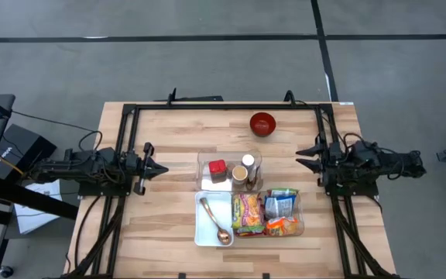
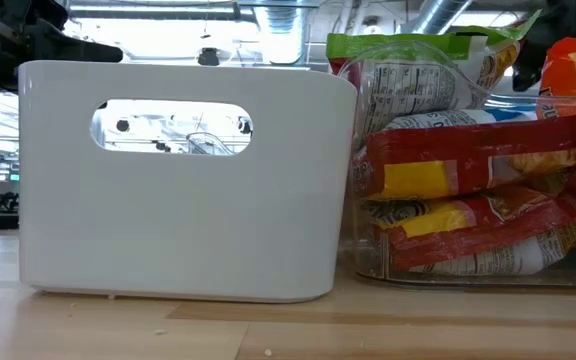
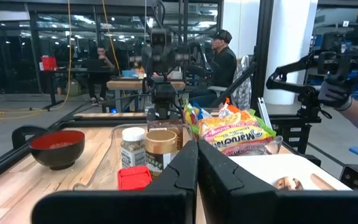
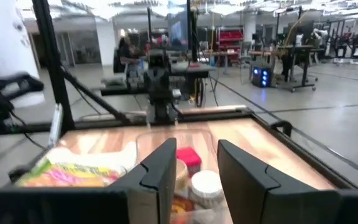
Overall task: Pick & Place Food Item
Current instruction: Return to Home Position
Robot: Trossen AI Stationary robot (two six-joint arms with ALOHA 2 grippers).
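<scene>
In the transparent bin (image 1: pixel 302 211) nearest the bottom edge of the high view, packed side by side: green noodle pack (image 1: pixel 246 211), blue pack (image 1: pixel 280 203) and orange noodle pack (image 1: pixel 283 226), the last lying just below the blue one. Just beside that bin's left wall, a white bin (image 1: pixel 205 229) holding a spoon (image 1: pixel 219 225); in the low view, the same two standing wall to wall, with the packs pressed against the clear side. Directly above both in the high view, a second transparent bin (image 1: pixel 201 159) with a red box (image 1: pixel 217 167), a white-lidded jar (image 1: pixel 248 162) and a brown-lidded jar (image 1: pixel 240 175). Farther up the desk (image 1: pixel 169 225), apart from the bins, a red bowl (image 1: pixel 262 123). At the desk's left edge, well clear of the bins, the left arm (image 1: pixel 91 167), left jaws clenched on nothing and pointing inward. At the right edge, level with the upper bin, the right arm (image 1: pixel 362 163), right jaws released and empty.
</scene>
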